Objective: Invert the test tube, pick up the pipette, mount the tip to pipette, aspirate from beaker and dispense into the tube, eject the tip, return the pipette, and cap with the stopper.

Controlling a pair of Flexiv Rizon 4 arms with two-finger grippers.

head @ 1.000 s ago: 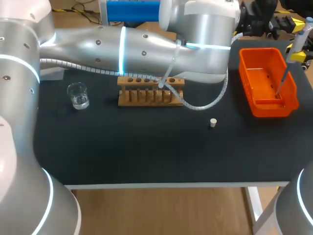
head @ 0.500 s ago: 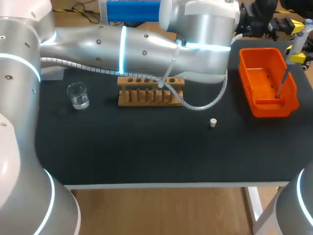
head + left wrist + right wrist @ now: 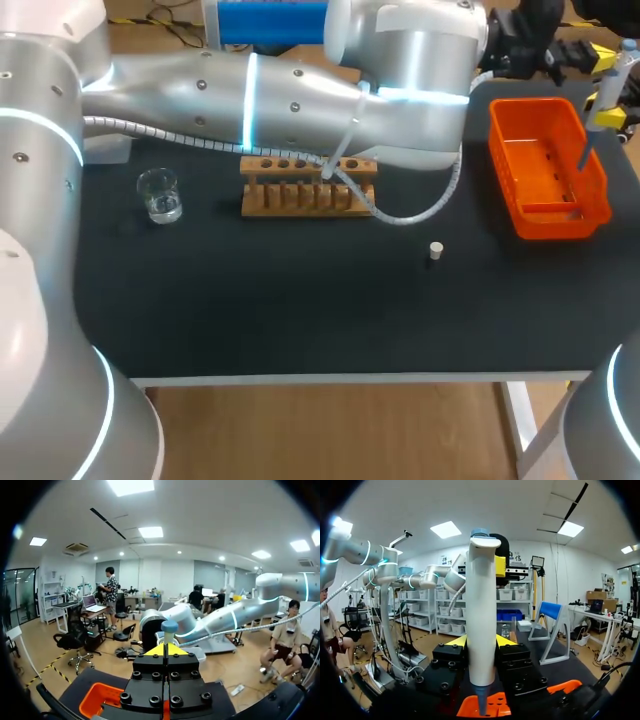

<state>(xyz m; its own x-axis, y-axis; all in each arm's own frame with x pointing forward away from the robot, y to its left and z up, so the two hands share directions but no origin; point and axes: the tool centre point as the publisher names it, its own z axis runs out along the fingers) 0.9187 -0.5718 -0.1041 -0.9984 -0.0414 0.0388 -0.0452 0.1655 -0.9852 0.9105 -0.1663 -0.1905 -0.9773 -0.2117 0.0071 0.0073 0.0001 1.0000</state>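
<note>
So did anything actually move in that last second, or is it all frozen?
The pipette, clamped in the right gripper, shed its thin tip, so its lower end now sits higher over the orange bin. Nothing was grabbed or let go. The beaker, wooden rack and stopper stayed put; the left arm moved a little.

no lettering, label or number can be read on the pipette (image 3: pixel 481 610), the beaker (image 3: pixel 160 194), the wooden rack (image 3: pixel 308 186), the orange bin (image 3: pixel 500 160) or the stopper (image 3: pixel 435 250) (any marks on the glass are too small to tell).
</note>
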